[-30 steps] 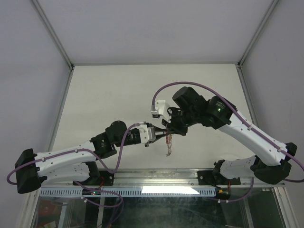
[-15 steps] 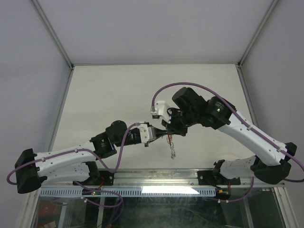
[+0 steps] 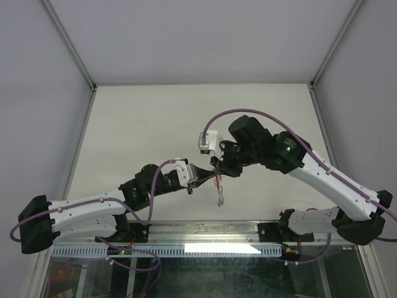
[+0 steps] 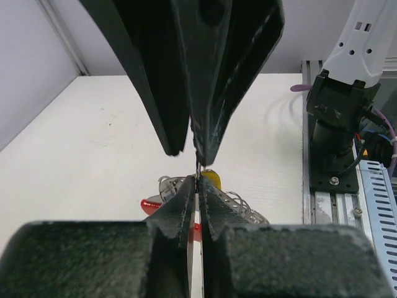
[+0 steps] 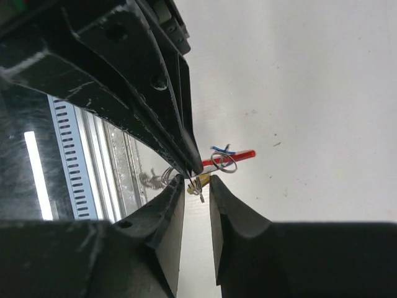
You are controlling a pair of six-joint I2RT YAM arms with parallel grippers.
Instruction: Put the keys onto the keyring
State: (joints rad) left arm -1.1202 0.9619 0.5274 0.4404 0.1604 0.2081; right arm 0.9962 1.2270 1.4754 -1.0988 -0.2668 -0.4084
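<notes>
Both grippers meet in mid-air above the white table (image 3: 142, 124). My left gripper (image 4: 197, 181) is shut on the thin wire of the keyring's silvery ring. The keyring's red tab (image 4: 152, 203) and chain (image 4: 248, 210) hang beyond my fingers. The yellow-headed key (image 5: 199, 180) sits at the left gripper's tip, between the fingers of my right gripper (image 5: 197, 183), which stand open either side of it with a gap. A blue-headed key (image 5: 219, 149) shows by the red tab (image 5: 245, 154) and ring (image 5: 223, 162). In the top view the chain (image 3: 221, 197) dangles below both grippers.
A metal rail (image 3: 205, 233) and slotted cable duct run along the table's near edge. The right arm's base (image 4: 338, 124) is bolted there. Grey enclosure walls (image 3: 37, 93) close in the left, right and back sides.
My right gripper's fingers have parted around the yellow key. My left gripper has shut fully on the ring. The left arm has barely moved and the chain has swung a little.
</notes>
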